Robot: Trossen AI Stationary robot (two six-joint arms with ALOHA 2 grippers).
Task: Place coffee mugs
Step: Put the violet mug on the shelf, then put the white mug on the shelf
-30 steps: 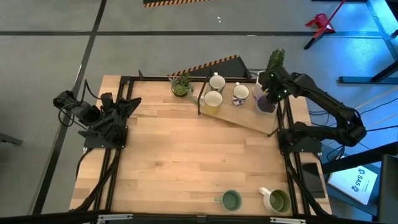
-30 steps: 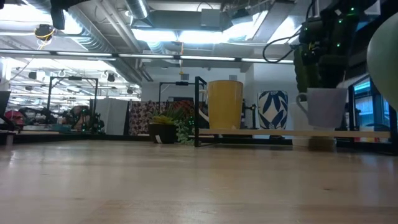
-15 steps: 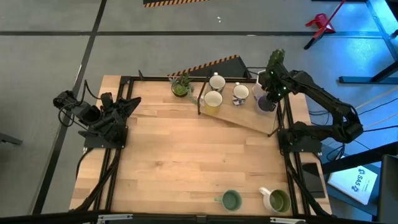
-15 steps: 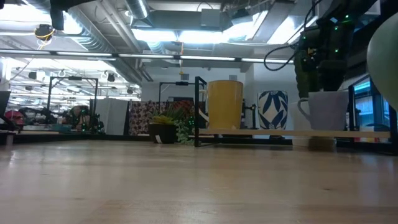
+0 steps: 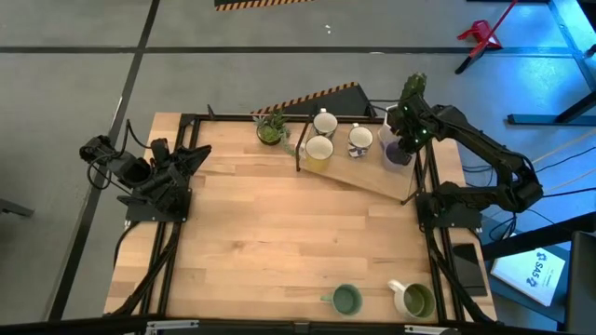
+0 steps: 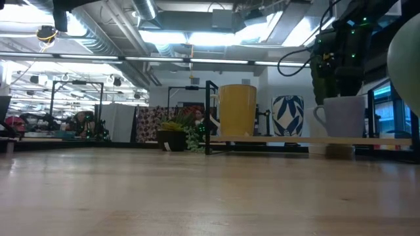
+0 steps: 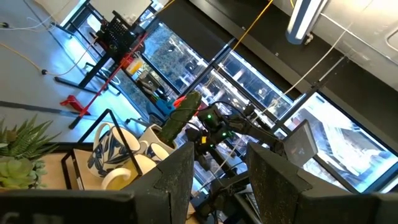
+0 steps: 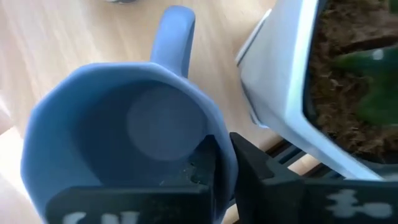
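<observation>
— Where is the lavender mug?

— On the raised wooden shelf at the far right of the tabletop, just beside the cactus pot. The right gripper has its jaws clamped over the mug's rim, one finger inside.

— And the left gripper?

— Parked at the left edge, jaws apart, holding nothing. Two green mugs sit near the front edge.
</observation>
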